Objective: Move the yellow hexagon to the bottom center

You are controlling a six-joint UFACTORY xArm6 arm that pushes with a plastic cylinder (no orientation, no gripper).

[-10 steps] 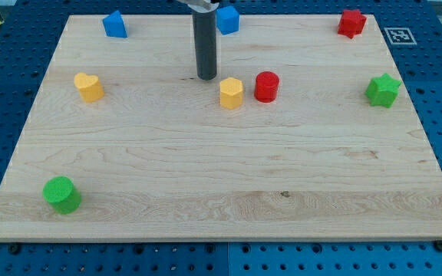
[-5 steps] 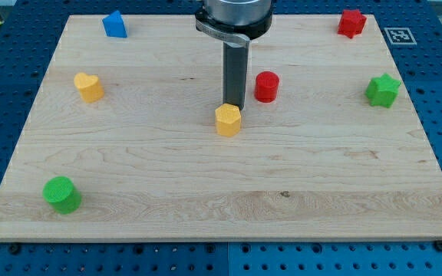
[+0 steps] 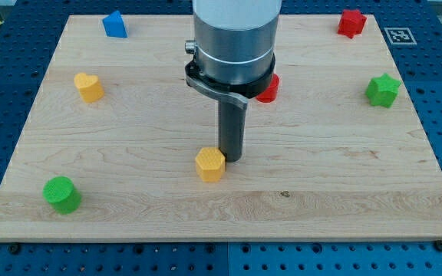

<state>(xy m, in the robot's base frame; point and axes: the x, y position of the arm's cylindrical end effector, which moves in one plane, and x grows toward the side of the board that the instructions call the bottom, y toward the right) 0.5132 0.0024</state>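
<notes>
My tip (image 3: 231, 158), a plain rod end with no claw to open or shut, touches the yellow hexagon (image 3: 210, 164) at its upper right, slightly below the middle of the tabletop (image 3: 344, 192). A red cylinder (image 3: 268, 91) peeks out behind the arm; a yellow heart (image 3: 88, 87) and green cylinder (image 3: 61, 194) sit at the view's left, a green star (image 3: 382, 90) at the right.

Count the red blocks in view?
2. A red star-like block sits at the view's top right; a red cylinder near centre is partly hidden behind the arm. The arm could be hiding other blocks.
</notes>
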